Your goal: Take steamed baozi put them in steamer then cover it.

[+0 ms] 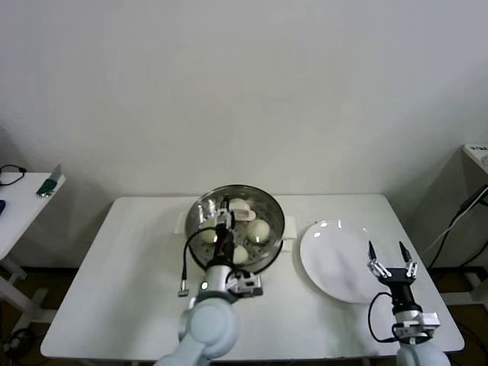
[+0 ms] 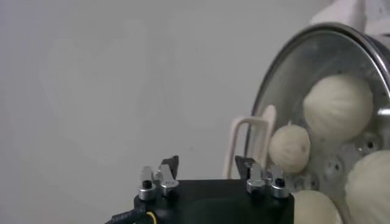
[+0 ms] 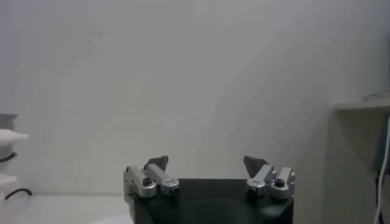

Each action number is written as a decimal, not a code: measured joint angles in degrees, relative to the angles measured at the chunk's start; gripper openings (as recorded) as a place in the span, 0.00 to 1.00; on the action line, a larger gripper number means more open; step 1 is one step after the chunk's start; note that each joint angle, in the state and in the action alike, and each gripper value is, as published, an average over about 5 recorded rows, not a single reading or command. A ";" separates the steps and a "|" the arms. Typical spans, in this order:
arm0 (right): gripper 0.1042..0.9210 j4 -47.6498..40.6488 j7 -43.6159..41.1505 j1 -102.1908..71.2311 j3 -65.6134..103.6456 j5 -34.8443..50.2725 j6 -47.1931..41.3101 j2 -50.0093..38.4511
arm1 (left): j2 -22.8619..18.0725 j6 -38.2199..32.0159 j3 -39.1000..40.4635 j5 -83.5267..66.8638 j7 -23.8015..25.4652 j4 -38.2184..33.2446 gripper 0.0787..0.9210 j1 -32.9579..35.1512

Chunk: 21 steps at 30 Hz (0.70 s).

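Four smooth cream-white baozi [image 1: 259, 228] sit inside the shiny round steel steamer [image 1: 274, 210], centre frame, glass lid [image 2: 317, 79] already on. Left gripper [image 1: 216, 221] hovers above, jaws parted, empty. Right gripper [image 1: 392, 260] idles spread wide by the flat white plate [image 1: 335, 259]. Task looks done.

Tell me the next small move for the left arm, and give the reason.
Probably lift the left gripper straight up and clear of the steamer. Its fingers stand open over the glass lid, which already sits on the steamer with four baozi under it, and the white plate lies bare.
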 measured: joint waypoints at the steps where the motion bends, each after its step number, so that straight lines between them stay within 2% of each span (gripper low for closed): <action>1: 0.88 -0.02 0.05 0.01 -0.11 0.01 -0.18 -0.04 | 0.44 -0.24 -0.17 -1.09 -0.43 -0.95 0.70 0.37; 7: 0.88 0.34 0.99 -0.08 -0.71 0.28 -1.43 -0.40 | 3.23 -3.43 -3.17 -10.27 -4.44 -6.41 0.87 3.51; 15: 0.88 1.61 1.81 -0.51 -1.60 0.59 -2.12 -0.94 | 6.18 -11.06 -15.88 -34.53 -11.92 -10.07 0.88 9.59; 21: 0.88 1.86 2.14 -0.96 -2.24 0.34 -1.60 -0.62 | 8.61 -19.11 -28.41 -56.60 -13.40 -9.87 0.88 15.43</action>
